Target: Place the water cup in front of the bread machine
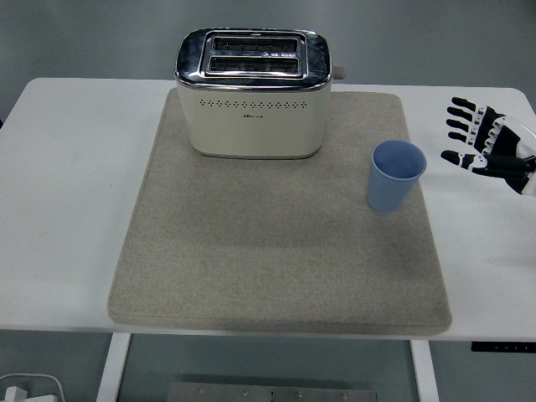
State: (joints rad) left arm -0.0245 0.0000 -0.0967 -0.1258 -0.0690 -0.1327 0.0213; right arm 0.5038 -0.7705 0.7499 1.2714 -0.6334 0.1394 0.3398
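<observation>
Standing upright on the right part of the mat, your light blue plastic water cup [394, 176] sits to the right of and a little nearer you than the cream-bodied bread machine with the chrome slotted top [252, 92], well apart from it. Both rest on the beige rectangular felt mat [276, 251], which covers the middle of the white table [67, 209]. You can see your right hand [486, 146], black with white segments, hovering over the table near its right edge, beside the cup and not touching it; its fingers are spread and hold nothing. Whether the cup holds any liquid you probably cannot judge from this high view
</observation>
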